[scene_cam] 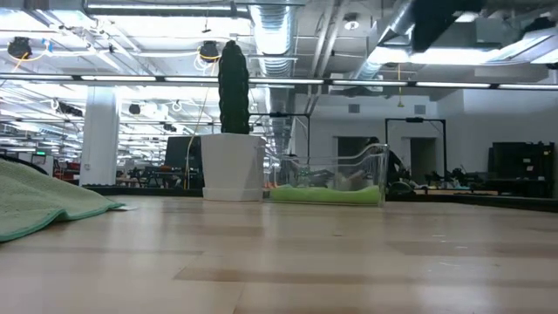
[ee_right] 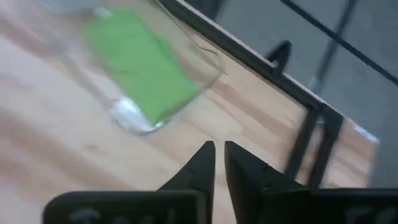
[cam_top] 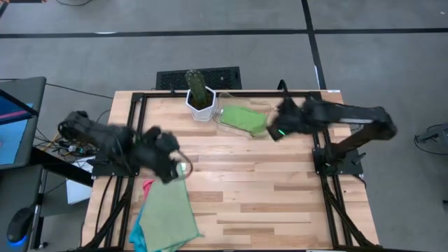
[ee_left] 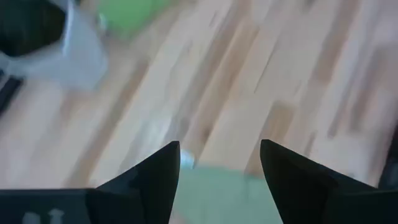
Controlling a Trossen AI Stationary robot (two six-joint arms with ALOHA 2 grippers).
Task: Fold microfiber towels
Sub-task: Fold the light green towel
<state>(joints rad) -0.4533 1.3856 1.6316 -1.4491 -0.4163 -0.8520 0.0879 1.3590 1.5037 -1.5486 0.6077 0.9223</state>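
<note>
A pale wooden surface (cam_top: 280,196) carries a white pot (cam_top: 201,106) with a cactus (cam_top: 197,84) at its far edge. Just right of the pot, a folded green towel (cam_top: 243,117) lies in a clear tray (cam_top: 225,126). The right gripper (cam_top: 274,133) hovers beside the tray, its fingers (ee_right: 200,163) slightly apart, holding nothing. At the near left, the left gripper (cam_top: 170,175) hangs with fingers (ee_left: 163,175) partly open over a spread green towel (cam_top: 164,210) that covers a pink towel (cam_top: 148,186) and a blue towel (cam_top: 135,236).
</note>
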